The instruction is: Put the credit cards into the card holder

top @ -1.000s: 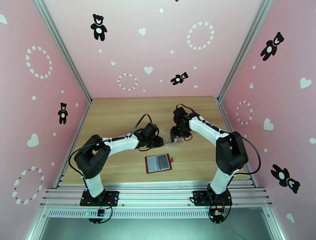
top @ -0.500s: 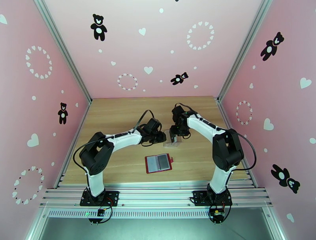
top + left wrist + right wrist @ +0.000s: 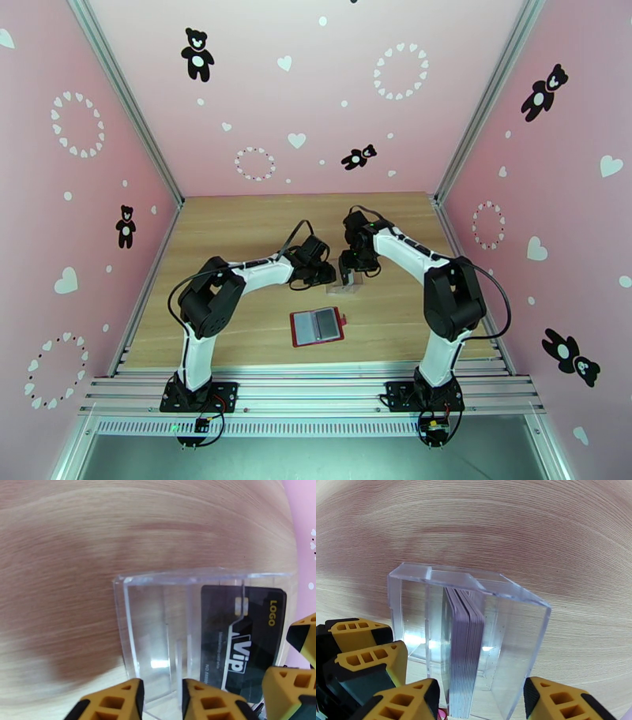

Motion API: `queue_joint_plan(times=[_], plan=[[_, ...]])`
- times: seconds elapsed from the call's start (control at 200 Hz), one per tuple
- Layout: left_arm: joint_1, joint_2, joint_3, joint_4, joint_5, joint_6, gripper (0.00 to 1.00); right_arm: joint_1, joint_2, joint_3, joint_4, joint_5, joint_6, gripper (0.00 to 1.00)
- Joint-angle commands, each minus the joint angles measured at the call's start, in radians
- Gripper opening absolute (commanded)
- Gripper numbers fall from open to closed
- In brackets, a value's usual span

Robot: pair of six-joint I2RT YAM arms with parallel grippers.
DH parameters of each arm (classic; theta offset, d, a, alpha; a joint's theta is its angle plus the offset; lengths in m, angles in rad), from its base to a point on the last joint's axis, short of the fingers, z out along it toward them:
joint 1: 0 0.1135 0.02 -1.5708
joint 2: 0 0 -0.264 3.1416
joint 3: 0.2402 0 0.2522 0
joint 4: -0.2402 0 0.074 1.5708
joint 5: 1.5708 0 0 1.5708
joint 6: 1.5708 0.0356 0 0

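The thin grey cards (image 3: 464, 649) stand in a clear plastic box (image 3: 521, 638), mid-frame, just above the open dark-red wallet (image 3: 317, 326). The right gripper (image 3: 480, 695) is spread wide around them. Whether the left gripper (image 3: 160, 695) squeezes the box wall, I cannot tell.

A clear plastic tray (image 3: 345, 282) (image 3: 150, 610) (image 3: 521, 630) with inner dividers stands upright near the middle of a light wooden surface (image 3: 237, 229). Pink walls (image 3: 316, 95) printed with black teddy bears (image 3: 197, 54) and white hearts enclose three sides. Metal rails (image 3: 316, 391) run along the near edge.
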Motion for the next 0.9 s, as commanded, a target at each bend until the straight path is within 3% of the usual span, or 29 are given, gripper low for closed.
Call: queue_joint_plan(times=[0.0,0.415,0.621,0.896], plan=[[0.01,0.034,0.006,-0.026,-0.002,0.013,0.31,0.005,0.032,0.032,-0.041,0.027,-0.012,0.61],[0.014,0.037,-0.001,-0.021,0.006,0.016,0.29,0.038,0.105,0.078,-0.087,0.148,-0.016,0.61],[0.016,0.035,-0.006,-0.017,0.009,0.015,0.29,0.038,0.071,0.084,-0.109,0.209,-0.012,0.6],[0.018,0.03,-0.008,-0.021,0.012,0.02,0.29,0.036,0.008,0.08,-0.132,0.223,-0.015,0.51]])
